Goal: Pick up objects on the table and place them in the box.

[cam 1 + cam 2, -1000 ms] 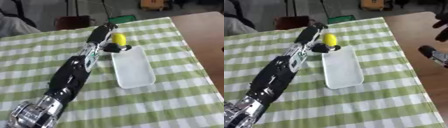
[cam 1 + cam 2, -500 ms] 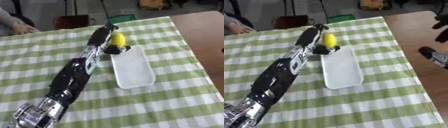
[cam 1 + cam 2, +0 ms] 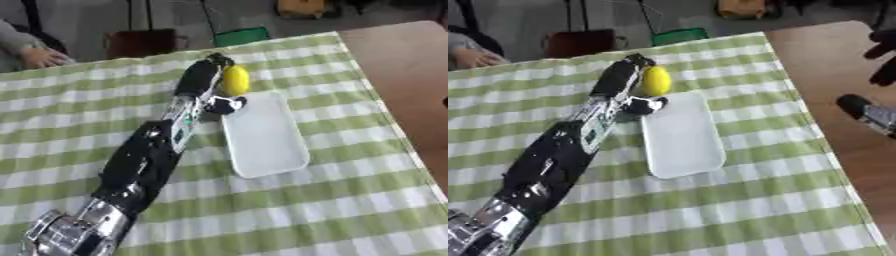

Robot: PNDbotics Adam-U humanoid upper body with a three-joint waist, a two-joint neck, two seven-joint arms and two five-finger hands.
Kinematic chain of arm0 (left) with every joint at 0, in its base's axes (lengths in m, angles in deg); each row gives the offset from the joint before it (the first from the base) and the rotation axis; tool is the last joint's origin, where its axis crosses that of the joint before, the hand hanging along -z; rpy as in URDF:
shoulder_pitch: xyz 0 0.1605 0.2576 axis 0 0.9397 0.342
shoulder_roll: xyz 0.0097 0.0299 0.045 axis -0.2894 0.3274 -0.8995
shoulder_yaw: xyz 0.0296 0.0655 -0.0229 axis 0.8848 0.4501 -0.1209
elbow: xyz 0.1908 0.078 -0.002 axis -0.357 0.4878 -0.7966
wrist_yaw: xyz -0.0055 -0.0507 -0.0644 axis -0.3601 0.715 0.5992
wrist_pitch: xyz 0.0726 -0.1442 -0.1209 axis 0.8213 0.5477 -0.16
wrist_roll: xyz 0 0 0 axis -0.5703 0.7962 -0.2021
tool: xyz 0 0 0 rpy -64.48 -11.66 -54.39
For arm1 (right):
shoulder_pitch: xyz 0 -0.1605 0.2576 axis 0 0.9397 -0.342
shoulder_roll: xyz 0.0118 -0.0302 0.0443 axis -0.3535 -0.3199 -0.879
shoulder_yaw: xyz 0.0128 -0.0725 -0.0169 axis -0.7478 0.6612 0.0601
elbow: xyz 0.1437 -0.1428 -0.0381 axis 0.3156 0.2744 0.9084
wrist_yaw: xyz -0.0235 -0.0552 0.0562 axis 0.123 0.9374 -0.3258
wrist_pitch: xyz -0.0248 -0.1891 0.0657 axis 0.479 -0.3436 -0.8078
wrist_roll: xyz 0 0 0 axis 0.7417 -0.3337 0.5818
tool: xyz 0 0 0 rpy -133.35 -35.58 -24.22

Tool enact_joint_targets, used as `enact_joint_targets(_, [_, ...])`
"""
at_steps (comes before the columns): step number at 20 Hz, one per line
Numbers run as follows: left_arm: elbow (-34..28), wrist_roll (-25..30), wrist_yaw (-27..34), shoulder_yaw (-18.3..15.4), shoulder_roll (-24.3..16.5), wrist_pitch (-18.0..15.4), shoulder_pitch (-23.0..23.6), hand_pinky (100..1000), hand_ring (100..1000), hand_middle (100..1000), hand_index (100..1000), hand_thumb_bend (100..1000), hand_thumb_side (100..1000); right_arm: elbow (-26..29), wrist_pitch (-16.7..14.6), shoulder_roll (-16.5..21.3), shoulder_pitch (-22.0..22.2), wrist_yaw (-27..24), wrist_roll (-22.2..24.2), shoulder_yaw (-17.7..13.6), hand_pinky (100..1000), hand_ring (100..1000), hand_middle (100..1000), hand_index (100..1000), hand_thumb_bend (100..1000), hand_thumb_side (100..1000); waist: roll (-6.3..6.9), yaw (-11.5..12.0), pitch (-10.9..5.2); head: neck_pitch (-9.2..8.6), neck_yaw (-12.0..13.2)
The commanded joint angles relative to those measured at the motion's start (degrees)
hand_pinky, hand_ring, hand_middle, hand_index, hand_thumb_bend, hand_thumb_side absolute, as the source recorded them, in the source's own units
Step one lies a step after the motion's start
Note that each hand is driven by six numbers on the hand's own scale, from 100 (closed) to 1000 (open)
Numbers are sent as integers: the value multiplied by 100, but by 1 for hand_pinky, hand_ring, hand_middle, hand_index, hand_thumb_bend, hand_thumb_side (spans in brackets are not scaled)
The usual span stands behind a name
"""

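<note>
Lemon-yellow object (image 3: 234,80): one, rounded, lying at the far end of the white box (image 3: 262,134), against or just over its far rim; which of the two cannot be told. It sits where it sat half a second and a second ago, so no lift has begun.

Left hand (image 3: 213,82): reaches in along the checked tabletop (image 3: 350,200) and lies alongside the object's left flank, in contact or nearly so. Fingers stretch past the object toward the far edge; the thumb part (image 3: 229,104) sits just near of the object, over the box's far-left corner. Whether the fingers have curled round the object cannot be made out. The arm's pose has hardly altered over the last second; judged stage: settling a grasp, or nudging the object toward the box.

White box: shallow, tray-like, empty of contents, long axis running away from the robot.

Right hand (image 3: 883,52): dark, off the cloth at the right edge over the bare brown surface; finger state not readable.

Task progress, judged: nothing placed yet.
</note>
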Motion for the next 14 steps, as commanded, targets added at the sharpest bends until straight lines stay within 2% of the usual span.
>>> enact_joint_targets(1, [-80, -181, 15, -20, 7, 58, -59, 556, 546, 697, 776, 289, 160, 111, -10, 82, -91, -63, 11, -43, 536, 548, 668, 852, 601, 430, -44, 2, -87, -49, 17])
enact_joint_targets(3, [-82, -288, 67, -6, 27, 80, -45, 553, 542, 692, 760, 255, 160, 111, -11, 81, -90, -63, 13, -43, 536, 548, 668, 852, 600, 431, -48, 12, -90, -48, 12])
enact_joint_targets(8, [-97, -425, 197, 21, 43, 66, -39, 532, 519, 673, 741, 234, 158, 110, -13, 77, -85, -66, 12, -45, 536, 548, 668, 853, 599, 431, -53, 23, -102, -46, -4])
enact_joint_targets(9, [-106, -453, 231, 17, 44, 67, -39, 508, 505, 665, 733, 123, 176, 110, -13, 77, -84, -66, 13, -44, 537, 549, 668, 853, 598, 431, -55, 26, -104, -48, -6])
enact_joint_targets(14, [-135, -664, 558, 2, 45, 94, -27, 491, 489, 649, 719, 100, 186, 107, -16, 81, -83, -68, 11, -46, 537, 549, 668, 853, 597, 431, -66, 41, -110, -47, -17])
